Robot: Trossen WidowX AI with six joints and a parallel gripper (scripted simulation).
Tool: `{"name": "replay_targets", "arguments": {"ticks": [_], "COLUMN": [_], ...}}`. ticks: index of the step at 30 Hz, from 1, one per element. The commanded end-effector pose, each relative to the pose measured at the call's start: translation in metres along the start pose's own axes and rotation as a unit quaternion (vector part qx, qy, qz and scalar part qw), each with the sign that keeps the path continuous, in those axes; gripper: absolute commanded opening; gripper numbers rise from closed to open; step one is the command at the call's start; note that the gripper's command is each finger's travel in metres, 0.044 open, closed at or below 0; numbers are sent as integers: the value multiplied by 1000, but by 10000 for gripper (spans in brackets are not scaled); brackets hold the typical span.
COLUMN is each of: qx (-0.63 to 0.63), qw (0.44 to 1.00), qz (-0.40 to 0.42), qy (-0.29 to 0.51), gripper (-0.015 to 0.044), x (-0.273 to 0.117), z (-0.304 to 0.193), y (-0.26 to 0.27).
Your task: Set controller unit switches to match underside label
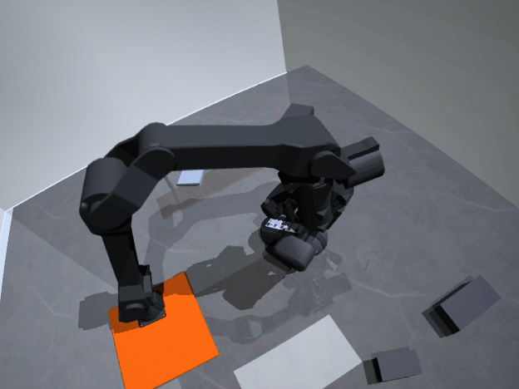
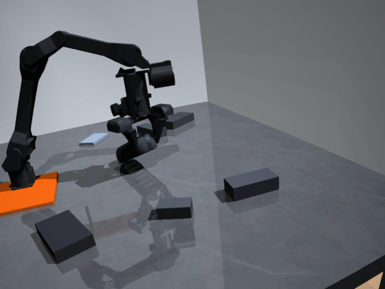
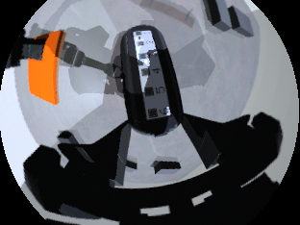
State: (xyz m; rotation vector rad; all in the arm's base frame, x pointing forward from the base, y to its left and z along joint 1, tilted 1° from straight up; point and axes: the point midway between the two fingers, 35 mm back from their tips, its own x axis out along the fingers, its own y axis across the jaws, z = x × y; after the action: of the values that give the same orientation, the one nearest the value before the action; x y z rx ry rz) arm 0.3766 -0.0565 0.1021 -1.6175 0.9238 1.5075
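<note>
The dark controller unit (image 1: 279, 224) (image 2: 124, 152) (image 3: 129, 87) is tilted, its left end lower in the exterior view, close above the bench. My gripper (image 2: 147, 143) (image 3: 156, 119) is shut on it near its higher end, one finger on each side. In the wrist view a label strip (image 3: 156, 83) with numbers and squares faces the camera. The squares beside 4, 5 and 6 look dark. Glare blurs the strip toward 1, so those squares are hard to read. The rocker switches face away and their settings are hidden.
An orange plate (image 1: 188, 330) (image 2: 34, 199) lies under the arm's base. Dark blocks (image 1: 472, 303) (image 1: 397, 364) (image 2: 63, 231) (image 2: 174, 207) (image 2: 252, 183) stand around the bench. A light blue panel (image 1: 190, 177) (image 2: 94, 139) lies behind the arm. A pale rectangle (image 1: 297, 356) shows in front.
</note>
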Motion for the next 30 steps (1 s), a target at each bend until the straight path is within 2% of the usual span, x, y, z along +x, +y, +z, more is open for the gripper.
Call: {"name": "replay_targets", "arguments": {"ticks": [1, 30], "qx": [-6, -6], "qw": [1000, 1000], "qz": [5, 5], "qy": [-8, -7], "gripper": [338, 338], "x": [6, 28], "z": [3, -5], "y": [1, 1]}}
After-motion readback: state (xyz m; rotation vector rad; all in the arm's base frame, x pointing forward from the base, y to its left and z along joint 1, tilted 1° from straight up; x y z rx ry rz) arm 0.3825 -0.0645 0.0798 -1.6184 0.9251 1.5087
